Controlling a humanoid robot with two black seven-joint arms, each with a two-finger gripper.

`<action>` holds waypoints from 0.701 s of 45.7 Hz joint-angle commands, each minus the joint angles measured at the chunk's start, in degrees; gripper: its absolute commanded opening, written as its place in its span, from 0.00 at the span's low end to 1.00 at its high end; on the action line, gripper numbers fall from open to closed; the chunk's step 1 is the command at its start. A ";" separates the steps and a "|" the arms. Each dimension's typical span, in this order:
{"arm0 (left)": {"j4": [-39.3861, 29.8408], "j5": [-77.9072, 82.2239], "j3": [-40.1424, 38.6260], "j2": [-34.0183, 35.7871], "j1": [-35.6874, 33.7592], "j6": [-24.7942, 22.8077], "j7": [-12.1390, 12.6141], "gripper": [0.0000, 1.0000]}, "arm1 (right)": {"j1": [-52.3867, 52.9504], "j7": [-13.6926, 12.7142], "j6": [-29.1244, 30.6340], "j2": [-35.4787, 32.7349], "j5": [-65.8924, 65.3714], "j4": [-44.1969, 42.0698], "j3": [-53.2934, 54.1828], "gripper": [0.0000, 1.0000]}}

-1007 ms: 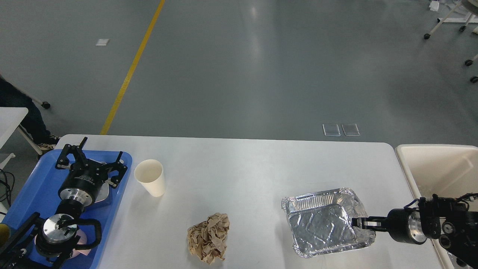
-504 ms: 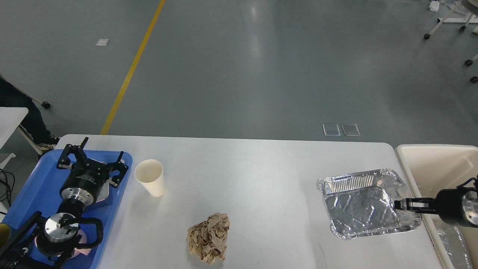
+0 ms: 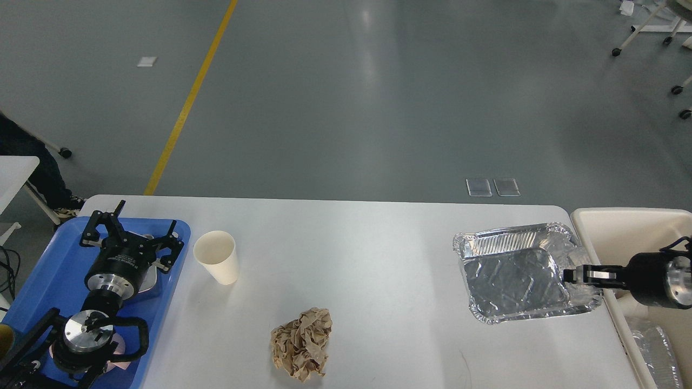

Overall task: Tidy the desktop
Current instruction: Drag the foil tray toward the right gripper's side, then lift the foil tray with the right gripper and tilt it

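Note:
The white-grey desktop (image 3: 367, 243) fills the lower half of the head view. On it stand a cream paper cup (image 3: 217, 256) and a crumpled brown paper ball (image 3: 301, 343). My right gripper (image 3: 569, 275) is shut on a crinkled foil tray's right rim and holds the tray above the desktop's right edge, beside the cream bin (image 3: 630, 232). My left gripper (image 3: 130, 229) is open, its fingers spread, above the blue plastic tray (image 3: 38, 281) at the left.
A flat metal piece (image 3: 153, 279) lies in the blue tray under my left gripper. The cream bin holds clear plastic (image 3: 651, 346) at its bottom. A person's legs (image 3: 32, 173) and another table (image 3: 13, 173) are at the far left. Grey floor lies beyond the desktop.
My right gripper has lifted and carried the foil tray from the front middle-right of the desktop to its right edge and then a little farther back. The left arm has hardly moved.

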 commanded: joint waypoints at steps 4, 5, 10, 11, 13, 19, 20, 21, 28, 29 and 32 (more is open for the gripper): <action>0.02 0.00 -0.02 0.01 0.10 0.06 -0.12 0.97 | 4.24 -2.65 -0.02 7.56 -1.39 -3.94 -2.48 0.00; 0.02 0.00 -0.02 0.09 0.10 0.06 -0.12 0.97 | 5.12 -2.74 -0.02 8.36 -1.48 -4.73 -3.27 0.00; 0.02 0.00 -0.02 0.27 0.10 0.06 -0.21 0.97 | 9.34 -2.91 -0.10 13.10 -1.48 -9.13 -6.87 0.00; 0.02 0.08 -0.02 0.27 0.19 0.06 -0.21 0.97 | 9.96 -2.91 -0.11 14.07 -1.48 -9.83 -7.49 0.00; 0.02 0.00 -0.02 0.27 0.19 0.06 -0.21 0.97 | 10.93 -2.91 -0.11 15.56 -1.48 -10.89 -8.72 0.00; 0.02 0.08 -0.02 0.10 0.19 0.15 -0.21 0.97 | 13.21 -3.00 -0.28 20.40 -1.66 -14.75 -10.48 0.00; 0.02 0.08 -0.02 0.18 0.19 0.15 -0.21 0.97 | 13.65 -3.00 -0.28 21.19 -1.74 -15.45 -10.74 0.00; 0.02 0.08 -0.11 0.18 0.19 0.15 -0.21 0.97 | 14.18 -3.00 -0.28 21.89 -1.83 -16.16 -11.09 0.00; 0.02 0.08 -0.20 0.27 0.19 0.15 -0.30 0.97 | 19.45 -3.18 -0.28 27.52 -1.04 -22.22 -16.81 0.00; 0.02 0.08 -0.29 0.27 0.19 0.15 -0.21 0.97 | 19.89 -3.18 -0.28 28.22 -0.87 -22.84 -17.25 0.00; 0.02 0.08 -0.38 0.27 0.19 0.15 -0.30 0.97 | 20.86 -3.18 -0.28 29.63 -0.69 -23.90 -17.78 0.00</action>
